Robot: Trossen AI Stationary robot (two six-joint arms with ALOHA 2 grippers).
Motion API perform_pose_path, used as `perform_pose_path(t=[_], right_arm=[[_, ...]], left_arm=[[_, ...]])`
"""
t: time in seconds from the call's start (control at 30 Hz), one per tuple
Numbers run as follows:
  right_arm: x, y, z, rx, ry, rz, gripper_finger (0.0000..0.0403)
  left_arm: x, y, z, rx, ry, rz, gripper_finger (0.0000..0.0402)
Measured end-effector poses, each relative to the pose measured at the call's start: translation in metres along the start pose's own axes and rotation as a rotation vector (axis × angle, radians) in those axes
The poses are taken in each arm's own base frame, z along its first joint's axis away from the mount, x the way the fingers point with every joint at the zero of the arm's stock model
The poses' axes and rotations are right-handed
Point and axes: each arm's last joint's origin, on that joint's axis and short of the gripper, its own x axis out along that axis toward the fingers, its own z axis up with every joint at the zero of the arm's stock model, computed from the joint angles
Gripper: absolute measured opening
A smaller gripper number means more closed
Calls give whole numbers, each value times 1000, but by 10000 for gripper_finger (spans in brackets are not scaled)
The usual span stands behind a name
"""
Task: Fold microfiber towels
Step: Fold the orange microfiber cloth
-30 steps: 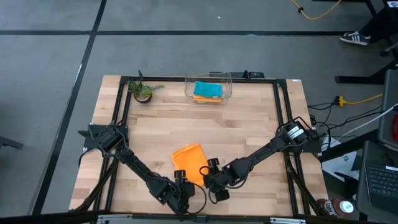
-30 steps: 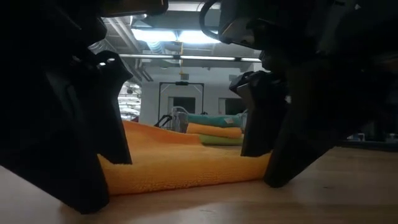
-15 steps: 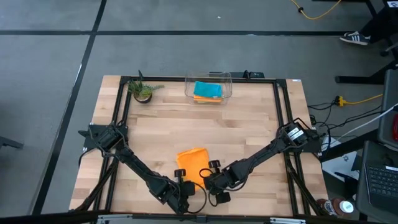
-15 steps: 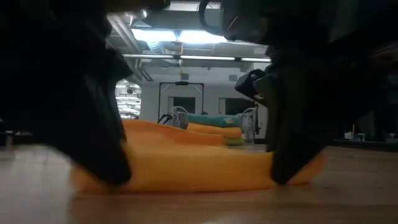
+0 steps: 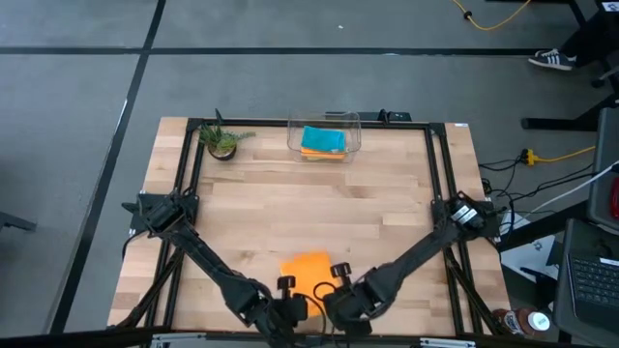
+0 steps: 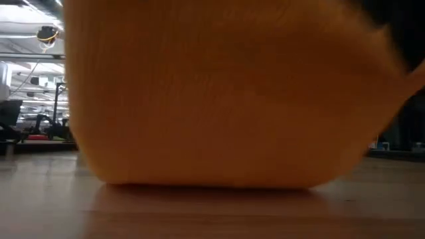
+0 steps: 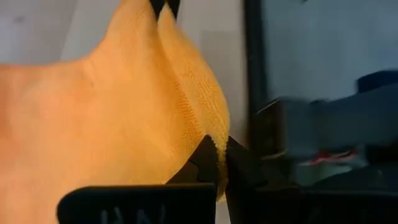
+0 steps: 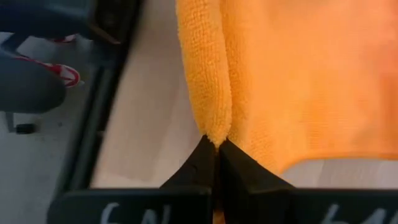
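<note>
Robotics lab, framed wooden table [image 5: 387, 184], concrete floor [image 5: 77, 116], cables [image 5: 556, 153]

Orange towel [image 5: 309, 270] doubled, near front edge

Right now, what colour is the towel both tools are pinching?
Plain orange. The orange towel shows best in the right wrist view, pinched by the right tool.

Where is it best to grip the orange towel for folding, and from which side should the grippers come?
Probably at its two near corners, coming from the table's near edge, as now. The left gripper and right gripper each pinch a doubled edge of the orange towel. The cloth is soft and thin, so a corner pinch holds both layers and keeps the edge stretched between the arms.
</note>
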Motion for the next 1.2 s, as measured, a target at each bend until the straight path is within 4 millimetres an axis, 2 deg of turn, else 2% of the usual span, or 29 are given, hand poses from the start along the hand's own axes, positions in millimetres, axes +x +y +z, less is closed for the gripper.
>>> perform_pose_path(t=[0.2, 0.33, 0.6, 0.8, 0.97, 1.2], right_arm=[[-21, 25, 5, -45, -56, 38, 7], [-24, 27, 7, -69, -78, 22, 7], [-14, -8, 17, -75, -85, -58, 7], [10, -35, 12, 3, -60, -83, 7], [27, -42, 5, 22, -78, -83, 7], [42, -47, -3, 54, -119, -146, 7]], left_arm=[[-13, -21, 11, -30, -93, -102, 0], [-15, -22, 7, -17, -88, -87, 0], [-14, -17, 1, -1, -78, 10, 0], [2, -2, -20, -46, -43, 104, 0], [10, 8, -34, -39, -28, 162, 0], [14, 21, -35, -30, -11, 246, 0]])
